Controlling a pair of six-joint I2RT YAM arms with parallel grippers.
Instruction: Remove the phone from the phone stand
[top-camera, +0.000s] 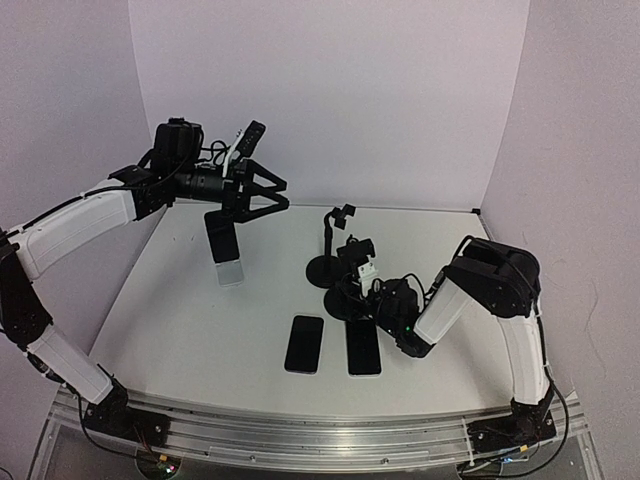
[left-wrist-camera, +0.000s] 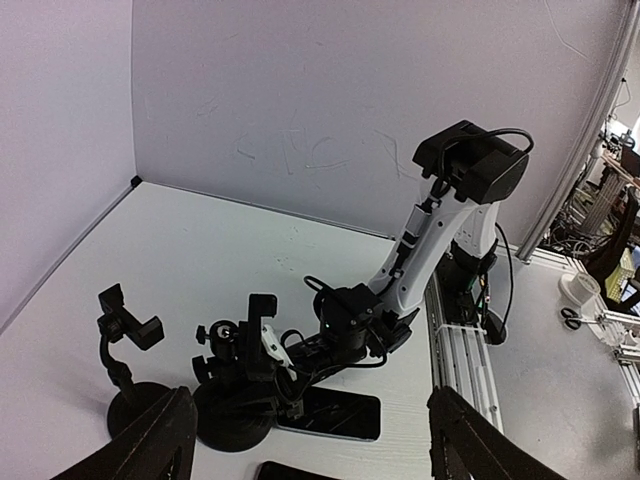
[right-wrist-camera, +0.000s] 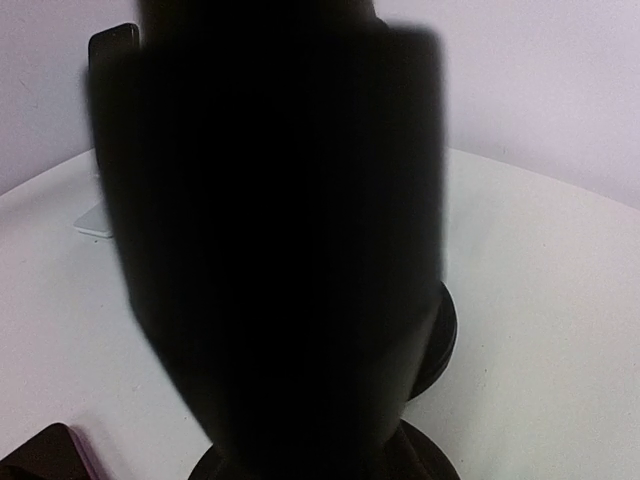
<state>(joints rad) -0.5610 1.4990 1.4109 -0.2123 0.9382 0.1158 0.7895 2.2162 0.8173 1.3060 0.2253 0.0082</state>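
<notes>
Looking down from above, the right claw (top-camera: 366, 272) sits low at the centre of the table (top-camera: 180, 330), right up against the nearer black stand (top-camera: 345, 303). A dark upright slab by it is the claw's own wrist camera, just beside the fingers. Whether they are closed I cannot tell. The left claw (top-camera: 262, 195) hangs at upper left, gaping and empty, well apart from that stand. Two flat phones (top-camera: 304, 343) lie below centre, and a leaning phone (top-camera: 225, 242) rests on a pale prop at left.

From the left wrist, the right claw's camera shows by the stand (left-wrist-camera: 235, 425) at lower left, with the right claw (left-wrist-camera: 278, 352) against its right side.

The right wrist view is filled by the blurred dark top of the stand, very close. I judge the grasp is the step in hand. The next move is a release.
</notes>
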